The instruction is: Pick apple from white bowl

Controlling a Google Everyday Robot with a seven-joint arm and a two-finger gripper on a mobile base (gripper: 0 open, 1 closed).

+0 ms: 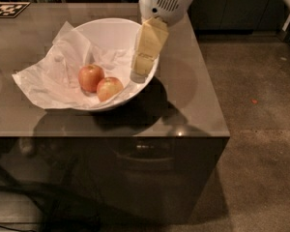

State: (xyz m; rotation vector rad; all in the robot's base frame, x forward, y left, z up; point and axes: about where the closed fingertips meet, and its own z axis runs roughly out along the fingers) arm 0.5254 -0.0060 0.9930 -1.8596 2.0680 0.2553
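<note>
The white bowl stands on the table, lined with crumpled white paper that spills over its left rim. Two apples lie in it side by side. The apple, orange-red with paler yellowish patches, is the front right one. A more evenly red apple touches it on the left. My gripper, cream-coloured under a white wrist, hangs over the bowl's right inner side. It is to the right of the apples, above them and apart from them.
The grey-brown table ends in a front edge just below the bowl and a right edge toward the floor. A black-and-white marker tag lies at the table's far left. Dark cabinets stand behind.
</note>
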